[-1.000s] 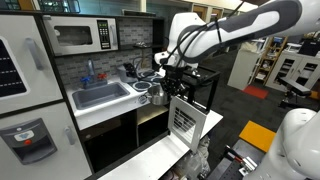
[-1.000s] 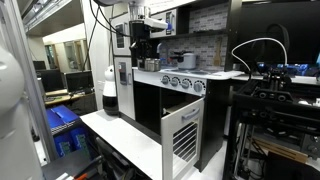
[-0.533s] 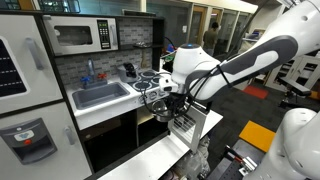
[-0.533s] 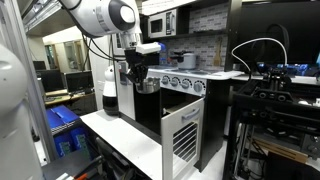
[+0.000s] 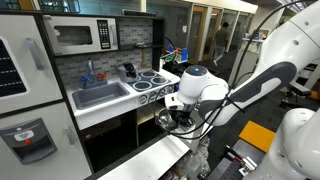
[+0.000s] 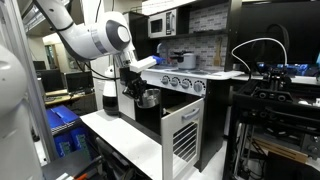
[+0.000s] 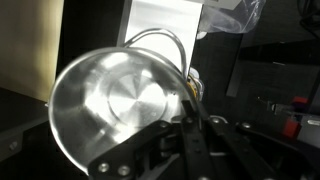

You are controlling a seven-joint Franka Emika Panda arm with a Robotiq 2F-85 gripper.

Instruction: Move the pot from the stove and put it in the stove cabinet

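**Pot held at the cabinet mouth, ready to go in**

In an exterior view the pot (image 6: pixel 148 97) hangs in the air at the left, off the stove (image 6: pixel 183 84) and roughly level with the dark opening of the stove cabinet (image 6: pixel 152 122). Further right, the cabinet's white slatted door (image 6: pixel 183 140) stands swung open.

To do this step well, I judge the arm should carry the pot straight into the opening. It should keep the pot level and clear of the frame and door edge, then lower it to the cabinet floor before letting go.

In the wrist view the gripper (image 7: pixel 187 100) is clenched on the pot's rim at its right side. The jaws are almost together, with only the thin metal wall between them.
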